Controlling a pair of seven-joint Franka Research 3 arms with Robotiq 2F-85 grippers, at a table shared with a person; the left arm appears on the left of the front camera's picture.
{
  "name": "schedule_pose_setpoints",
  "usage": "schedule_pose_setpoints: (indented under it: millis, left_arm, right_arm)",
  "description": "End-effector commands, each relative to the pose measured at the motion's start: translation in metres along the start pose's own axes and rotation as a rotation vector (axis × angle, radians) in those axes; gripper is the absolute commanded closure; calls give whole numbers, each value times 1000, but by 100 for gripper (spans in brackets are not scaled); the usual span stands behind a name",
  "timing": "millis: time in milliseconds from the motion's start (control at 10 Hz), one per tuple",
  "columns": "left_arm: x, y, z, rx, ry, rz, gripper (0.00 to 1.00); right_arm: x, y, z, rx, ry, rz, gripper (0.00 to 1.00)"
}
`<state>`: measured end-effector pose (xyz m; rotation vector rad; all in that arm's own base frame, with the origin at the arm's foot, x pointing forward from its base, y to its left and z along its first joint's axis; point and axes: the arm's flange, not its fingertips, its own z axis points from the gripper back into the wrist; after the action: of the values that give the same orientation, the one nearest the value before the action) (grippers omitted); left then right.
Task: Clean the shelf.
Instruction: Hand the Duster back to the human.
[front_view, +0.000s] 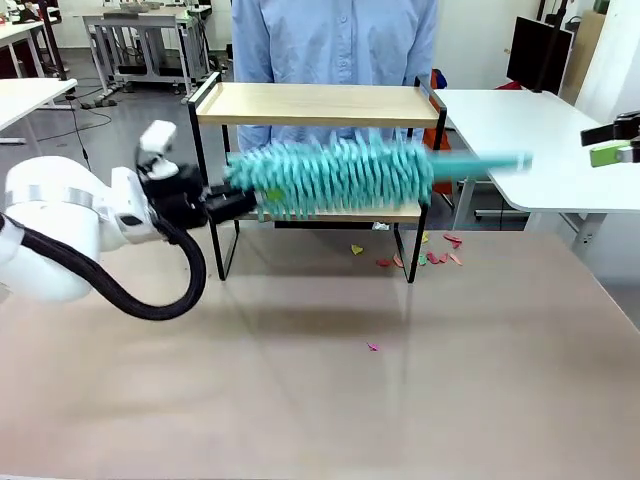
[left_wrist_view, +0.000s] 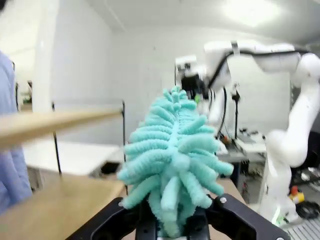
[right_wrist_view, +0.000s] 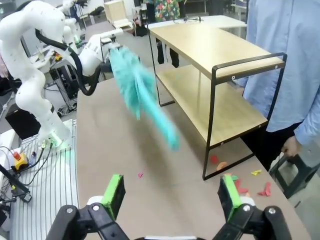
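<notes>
duster: smeared by motion in the front view, its far tip a pale streak; in the right wrist view its tip is a blur too
duster handle: sticks out free at the end away from the left gripper, in plain view
lower board of the shelf: mostly covered by the duster from the front
top board in the left wrist view: an out-of-focus tan band
person: cut off at the top edge, torso behind the shelf
right gripper: cut by the right edge of the front view
scraps on the bench: too small to tell what they are
</notes>
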<state>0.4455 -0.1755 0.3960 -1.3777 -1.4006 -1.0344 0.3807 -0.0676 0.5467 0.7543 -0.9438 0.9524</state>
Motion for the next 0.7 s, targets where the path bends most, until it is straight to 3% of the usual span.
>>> schedule_pose_setpoints:
  millis: [0,300,600]
  left_arm:
    - [43,-25,8,113,-179,-65,83]
    - [105,-67,26,300,-322,-220,83]
    - [162,-114,66,630,-348,-396,83]
  right_arm:
    - [3,0,3,3,-7,4,0]
    - [3,0,3,3,-7,4,0]
    - [3,0,3,3,-7,4,0]
